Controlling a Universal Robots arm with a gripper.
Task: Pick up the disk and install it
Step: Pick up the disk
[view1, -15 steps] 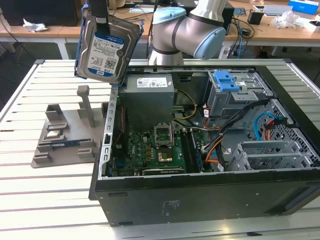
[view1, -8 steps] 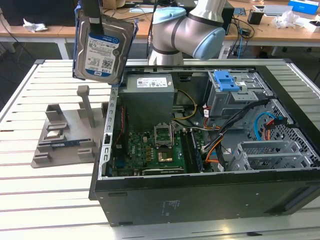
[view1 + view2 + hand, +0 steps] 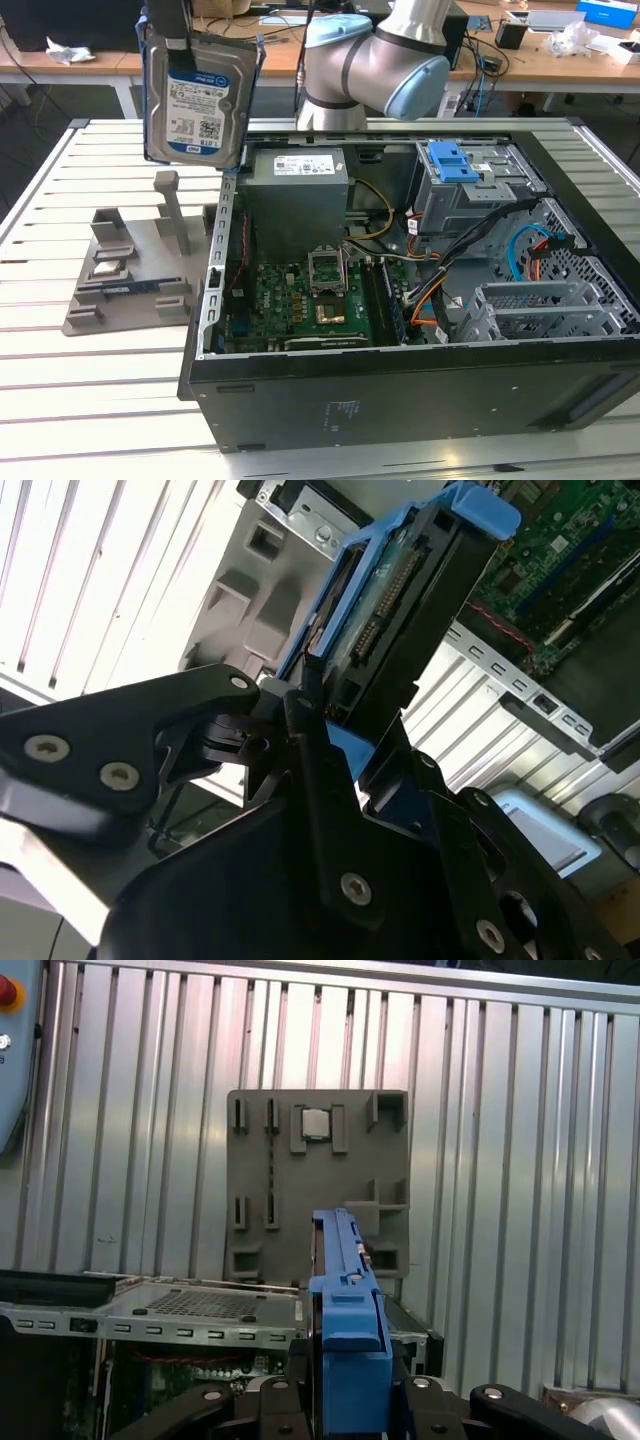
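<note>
While the gripper (image 3: 335, 730) is clamped shut on one end of the disk (image 3: 195, 95), the drive hangs upright in the air by the far left corner of the open computer case (image 3: 400, 400), beside the grey parts holder (image 3: 110, 285) and well apart from the drive cage (image 3: 470, 190). Held by one end only, it could, I judge, pivot or slip in the grip, and its lower corner might catch the case wall or the power supply (image 3: 295, 195); loose cables (image 3: 480, 250) beside the cage could snag it. Its white-and-blue barcode label faces the exterior view, the print too fine to read
</note>
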